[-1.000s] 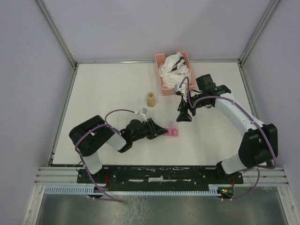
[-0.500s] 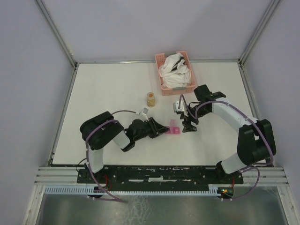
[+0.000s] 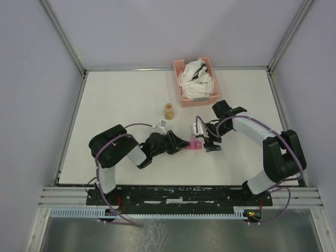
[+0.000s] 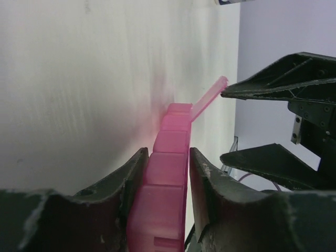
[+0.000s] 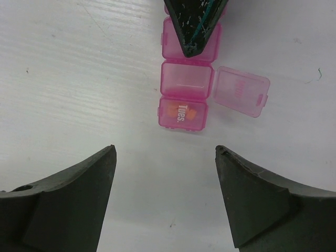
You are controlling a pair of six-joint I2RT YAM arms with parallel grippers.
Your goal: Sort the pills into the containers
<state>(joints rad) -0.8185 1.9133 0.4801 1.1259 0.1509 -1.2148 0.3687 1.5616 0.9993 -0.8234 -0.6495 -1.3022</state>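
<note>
The magenta-pink strip box [image 3: 194,146] lies on the white table at the centre. My left gripper [image 3: 178,143] is shut on its near end; in the left wrist view the fingers [image 4: 131,176] press both sides of the box [image 4: 170,173]. In the right wrist view the box [image 5: 186,79] has one lid [image 5: 240,90] flipped open over an empty compartment. The end compartment marked "Tues." holds orange pills [image 5: 170,111]. My right gripper [image 5: 165,150] is open, just short of that end [image 3: 208,140]. The clear jar of amber pills [image 3: 169,110] stands upright behind, apart from both grippers.
A pink lattice basket [image 3: 201,100] with white cloth stands at the back, right of centre. The right gripper's black fingers [image 4: 273,86] show close beside the raised lid [image 4: 210,97] in the left wrist view. Enclosure walls ring the table.
My right arm has lowered its open gripper beside the box's far end. My left gripper has kept its hold on the box.
</note>
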